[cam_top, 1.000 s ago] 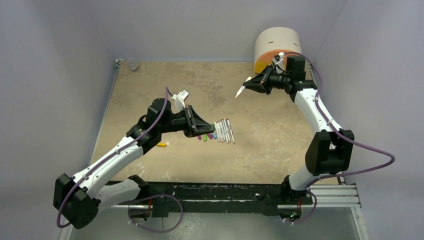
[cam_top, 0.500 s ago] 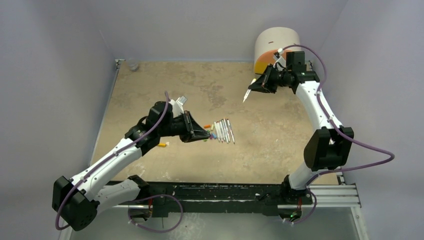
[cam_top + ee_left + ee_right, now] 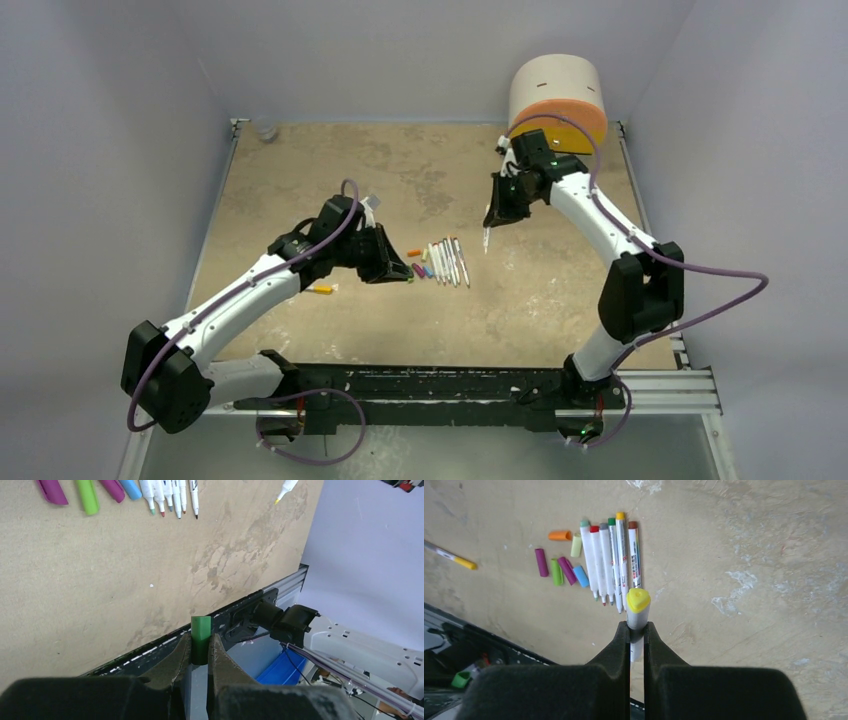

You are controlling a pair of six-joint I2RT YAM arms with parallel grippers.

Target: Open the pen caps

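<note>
My left gripper [image 3: 201, 641] is shut on a short green pen cap [image 3: 201, 626] that sticks up from between its fingers; in the top view it [image 3: 398, 268] hovers just left of the loose caps. My right gripper [image 3: 637, 626] is shut on a white pen [image 3: 638, 605] with a yellow end, held nearly level to the right of a row of several uncapped pens [image 3: 611, 560]. Loose pen caps lie left of the row: orange [image 3: 560, 535], pale green [image 3: 576, 545], two magenta [image 3: 541, 562], green [image 3: 556, 571] and blue [image 3: 581, 576].
A round cream-and-orange drawer unit [image 3: 556, 95] stands at the back right. One pen with a yellow end [image 3: 322, 289] lies alone left of the caps. A small clear object [image 3: 264, 128] sits in the back left corner. The black rail [image 3: 450, 385] runs along the near edge.
My right arm has swung from beside the drawer unit down toward the row of pens, carrying its pen. My left gripper has shifted slightly nearer with the green cap.
</note>
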